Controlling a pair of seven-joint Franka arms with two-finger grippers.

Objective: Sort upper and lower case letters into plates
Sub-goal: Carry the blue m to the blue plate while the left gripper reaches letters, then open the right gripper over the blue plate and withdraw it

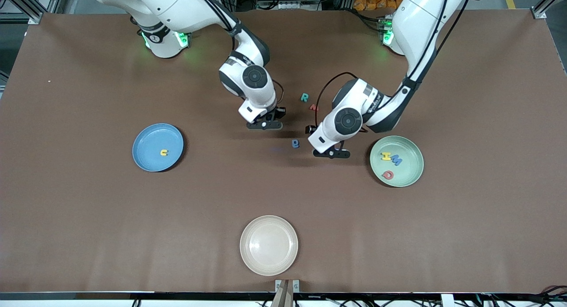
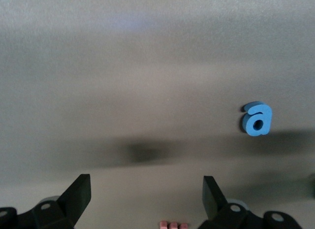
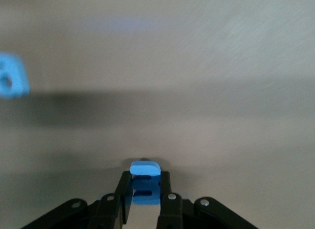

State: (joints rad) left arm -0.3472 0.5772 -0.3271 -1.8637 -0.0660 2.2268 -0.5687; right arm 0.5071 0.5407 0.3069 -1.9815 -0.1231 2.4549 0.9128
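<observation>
My right gripper [image 1: 266,123] [image 3: 145,176] is shut on a small blue letter piece [image 3: 145,168], over the middle of the table. My left gripper [image 1: 331,153] [image 2: 146,185] is open and empty, over bare table between a blue "a" [image 1: 295,143] [image 2: 257,119] and the mint green plate [image 1: 409,167]. That plate holds a yellow H [image 1: 386,156], a blue M [image 1: 395,161] and a red letter [image 1: 388,174]. The blue plate [image 1: 150,141] holds a yellow u [image 1: 164,153]. A teal R [image 1: 304,97] and a red letter [image 1: 314,106] lie between the arms.
A cream-white plate [image 1: 269,245] sits near the table's front edge, nearest to the front camera. The brown table runs wide toward both arms' ends. The blue "a" also shows at the edge of the right wrist view [image 3: 10,77].
</observation>
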